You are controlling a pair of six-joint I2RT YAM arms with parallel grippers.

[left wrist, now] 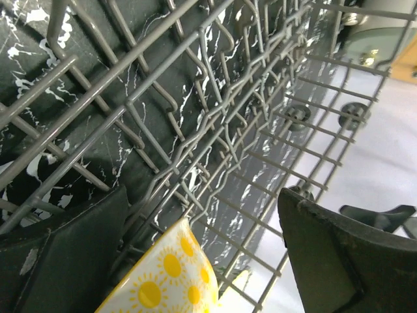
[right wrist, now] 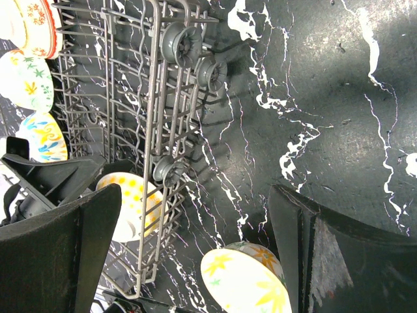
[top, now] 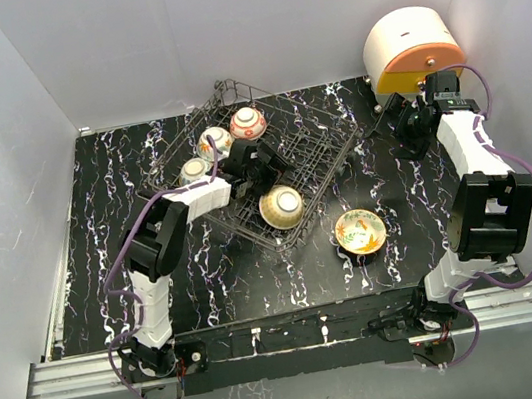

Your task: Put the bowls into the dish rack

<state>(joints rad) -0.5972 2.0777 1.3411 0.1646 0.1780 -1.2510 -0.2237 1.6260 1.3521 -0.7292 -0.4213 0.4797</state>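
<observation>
Nearly done: nearest me the last bowl (top: 360, 231), cream w/ green-orange flowers, sits upright on the table (top: 157, 277) just beside the dish rack (top: 332, 154), so next move prob. needs the right gripper (right wrist: 192, 199), now far back w/ fingers wide and empty, down over its rim. In the rack the yellow-dotted bowl (top: 281, 207) lies tipped below my left gripper (left wrist: 202, 208), fingers spread clear of it; three more bowls (top: 215, 143) line the far-left side.
</observation>
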